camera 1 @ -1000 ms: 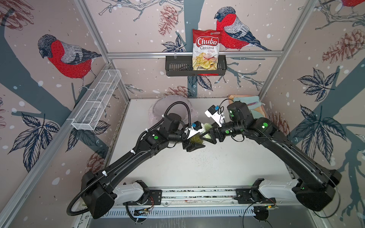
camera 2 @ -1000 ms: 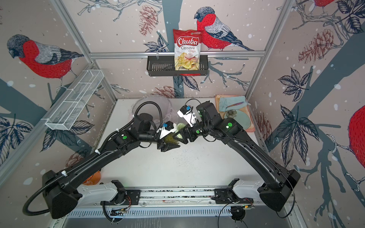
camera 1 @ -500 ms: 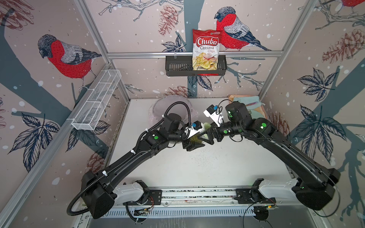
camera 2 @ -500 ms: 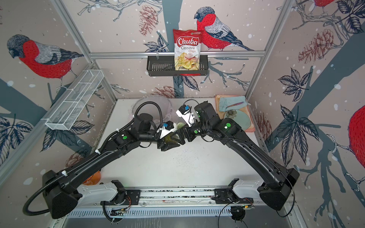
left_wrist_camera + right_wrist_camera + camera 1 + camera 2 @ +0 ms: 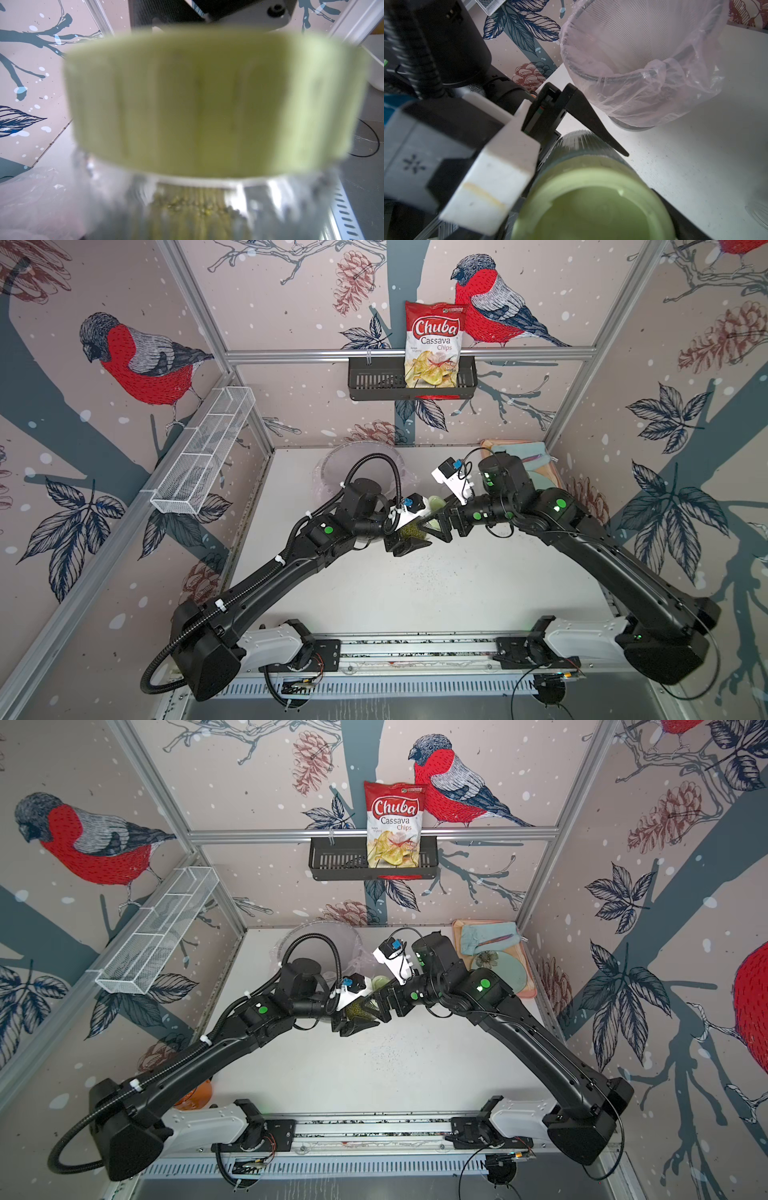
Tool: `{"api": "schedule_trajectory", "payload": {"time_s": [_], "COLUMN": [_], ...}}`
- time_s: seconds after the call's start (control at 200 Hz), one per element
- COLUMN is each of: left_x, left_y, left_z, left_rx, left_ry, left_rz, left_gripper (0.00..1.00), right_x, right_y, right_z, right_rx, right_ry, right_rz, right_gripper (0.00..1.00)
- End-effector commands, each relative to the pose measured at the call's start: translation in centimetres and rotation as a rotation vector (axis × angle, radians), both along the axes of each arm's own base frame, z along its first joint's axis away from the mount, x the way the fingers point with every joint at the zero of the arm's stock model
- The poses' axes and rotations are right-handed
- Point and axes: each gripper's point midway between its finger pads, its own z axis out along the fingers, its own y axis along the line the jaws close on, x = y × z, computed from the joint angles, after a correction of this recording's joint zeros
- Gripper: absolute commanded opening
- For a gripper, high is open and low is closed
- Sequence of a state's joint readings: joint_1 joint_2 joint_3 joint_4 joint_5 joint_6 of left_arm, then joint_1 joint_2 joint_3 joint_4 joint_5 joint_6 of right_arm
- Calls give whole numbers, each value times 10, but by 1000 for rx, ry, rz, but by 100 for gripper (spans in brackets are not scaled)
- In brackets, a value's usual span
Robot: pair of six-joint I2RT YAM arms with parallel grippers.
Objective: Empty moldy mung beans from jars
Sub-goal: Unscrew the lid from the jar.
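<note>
A ribbed glass jar [image 5: 579,141] with a pale green plastic lid [image 5: 591,207] is held tilted, clamped in the left end effector [image 5: 415,536], just in front of a wire-mesh bin [image 5: 600,78] lined with crinkled pink film. Tiny olive mung beans [image 5: 187,204] show inside. The right end effector [image 5: 437,526] straddles the lid; whether it presses cannot be told. Black specks [image 5: 419,572] dot the white surface [image 5: 457,605] before the bin.

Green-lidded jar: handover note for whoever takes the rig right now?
Left gripper: shut on the body of the ribbed clear glass jar.
Right gripper: jaws straddle its pale green lid; gripping or not, unclear.
Olive-green mung beans inside the jar; mesh bin with pinkish bag liner at the table's back.
Done: jar grasped, lid on. Left: lid off, beans into bin, repeat for the rest.
</note>
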State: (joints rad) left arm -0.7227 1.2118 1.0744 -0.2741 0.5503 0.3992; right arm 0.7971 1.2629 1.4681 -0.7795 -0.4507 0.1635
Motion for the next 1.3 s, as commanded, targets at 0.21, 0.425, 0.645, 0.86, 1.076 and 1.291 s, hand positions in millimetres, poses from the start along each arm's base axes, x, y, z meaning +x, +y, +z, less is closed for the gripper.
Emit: {"api": "schedule_trajectory", "payload": {"time_s": [0.21, 0.425, 0.645, 0.86, 1.076, 1.291], "left_x": [3, -1, -4, -3, -1, 3], "left_y": [-3, -3, -2, -2, 0, 1], "left_z": [22, 29, 33, 35, 37, 39], "left_rx": [-66, -91, -108, -110, -114, -117], "left_ry": [-77, -83, -89, -94, -106, -114], "left_rz": [-4, -21, -28, -24, -11, 3], "left_gripper": [0, 0, 0, 0, 0, 0], "right_x": [-3, -1, -11, -14, -12, -16], "right_y": [2, 5, 2, 1, -3, -9], "right_z": [2, 6, 20, 8, -6, -13], "right_rx": [22, 46, 98, 70, 27, 13], "right_ry": [11, 6, -9, 14, 36, 47], "right_rz": [13, 18, 62, 70, 50, 36], "right_gripper": [99, 99, 99, 99, 99, 99]}}
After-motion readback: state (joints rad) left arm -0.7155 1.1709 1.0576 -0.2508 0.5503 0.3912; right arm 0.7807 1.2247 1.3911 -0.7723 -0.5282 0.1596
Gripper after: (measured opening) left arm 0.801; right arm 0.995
